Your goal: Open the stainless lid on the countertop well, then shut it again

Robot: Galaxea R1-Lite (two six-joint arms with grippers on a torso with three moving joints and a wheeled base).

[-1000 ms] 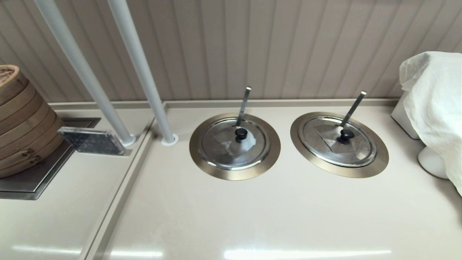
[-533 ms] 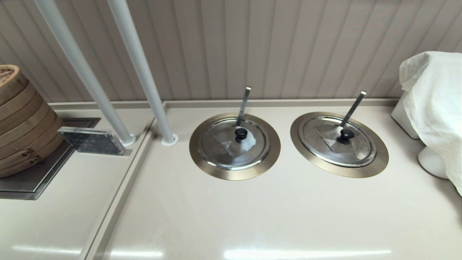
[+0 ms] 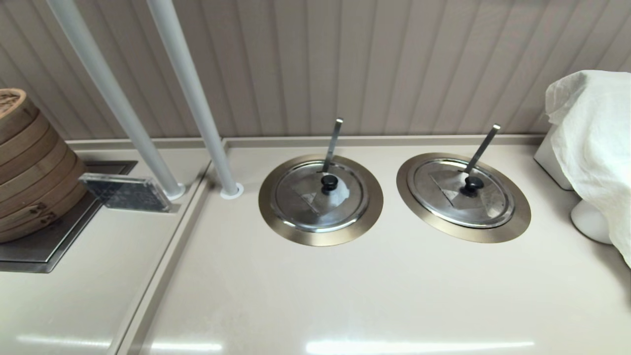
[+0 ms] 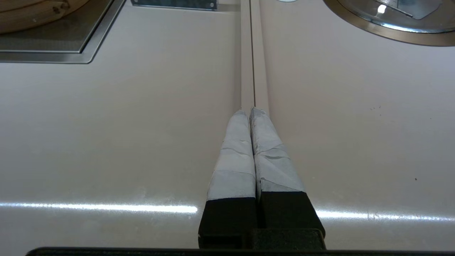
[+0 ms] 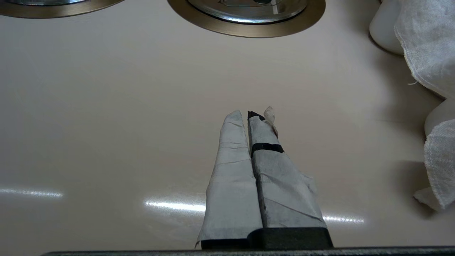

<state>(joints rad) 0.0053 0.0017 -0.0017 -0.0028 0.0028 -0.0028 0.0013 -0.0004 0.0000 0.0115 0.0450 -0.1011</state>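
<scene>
Stainless lid [image 3: 463,192] sits closed on the countertop well [image 3: 515,219], the right-hand one of two ringed wells set near the back wall; its black knob [image 3: 472,184] is at centre and a slanted utensil handle [image 3: 482,147] pokes through beside it. Twin lid [image 3: 320,195], with a whitish patch by its knob, covers the well to the left. Left gripper [image 4: 249,111] hovers over the counter seam with its taped fingers pressed together, holding nothing; right gripper [image 5: 249,113] hovers above bare counter short of the target well, likewise pinched closed and empty. Neither arm appears in the head view. White cloth [image 3: 594,148] hangs close to the well's right side. Likely risks: reaching for the wrong, hazy lid; fingers arriving at the small knob without first parting; the slanted handle fouling the lifting flap or the approaching wrist; the arm brushing the cloth.
</scene>
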